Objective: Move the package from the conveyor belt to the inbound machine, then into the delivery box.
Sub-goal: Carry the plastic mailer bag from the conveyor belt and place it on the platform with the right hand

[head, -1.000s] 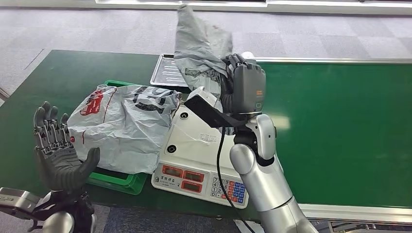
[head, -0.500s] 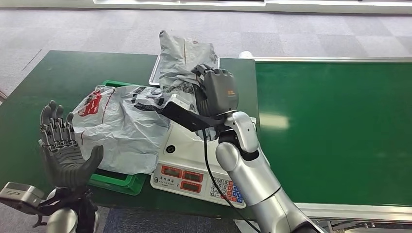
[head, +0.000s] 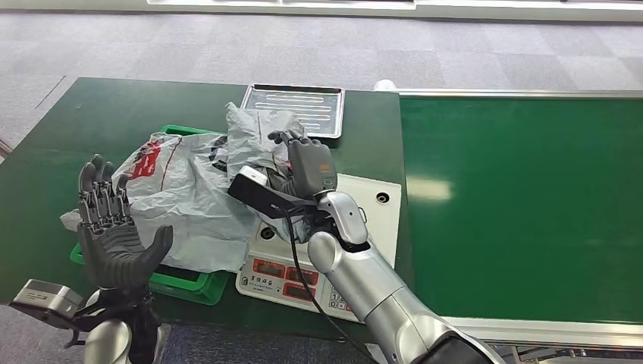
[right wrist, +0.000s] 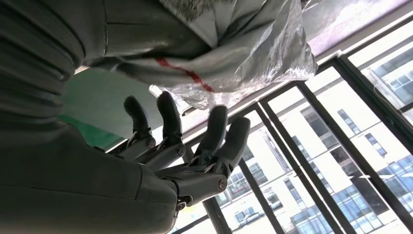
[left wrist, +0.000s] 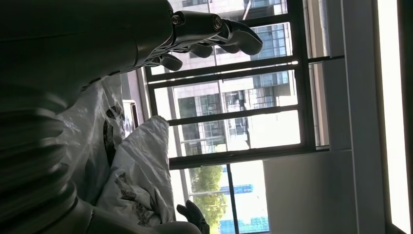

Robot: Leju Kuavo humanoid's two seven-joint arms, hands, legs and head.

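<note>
- R hand (head: 303, 163) is at a crumpled grey package (head: 254, 133) over the far-left corner of the scale (head: 364, 220), just beside the green box (head: 182, 284).
- In the R wrist view the hand (right wrist: 195, 146) shows fingers extended under the bag (right wrist: 234, 44), so exact grip there, if any, is hard to read.
- Second, bigger grey bag w/ red print (head: 182, 197) lies in the green box, spilling over its edge twd the scale.
- L hand (head: 110, 227) raised, palm up, fingers spread wide, holding nothing, just left of the box.
- Metal tray (head: 299, 106) sits on the table behind the package.
- Conveyor belt (head: 523, 205) to the right.
</note>
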